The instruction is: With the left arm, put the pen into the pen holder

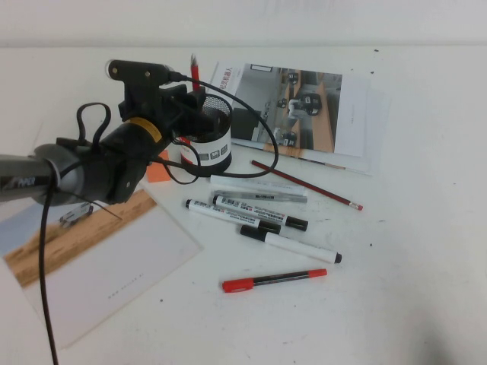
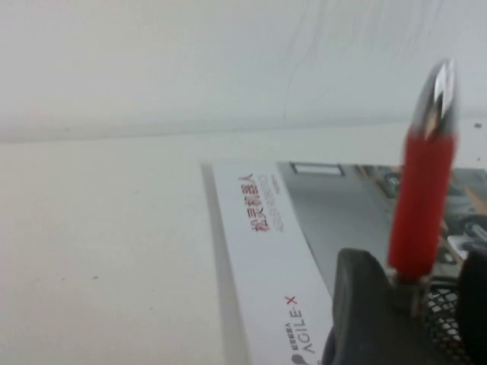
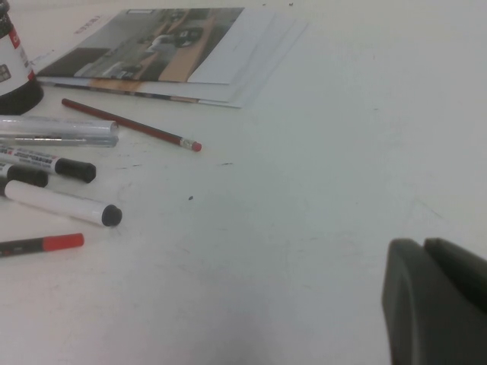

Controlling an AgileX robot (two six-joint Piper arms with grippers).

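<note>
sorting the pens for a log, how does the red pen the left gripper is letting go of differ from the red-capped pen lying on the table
The pen stands upright over the pen holder in the left gripper; the red-capped pen lies flat on the table. The pen's barrel is red, the other's black. Both are slim. The right gripper, shut, rests apart.

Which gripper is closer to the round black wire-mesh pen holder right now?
Left. The left gripper is above the black wire-mesh pen holder, letting go of the red pen. The right gripper sits far off, near the table.
</note>
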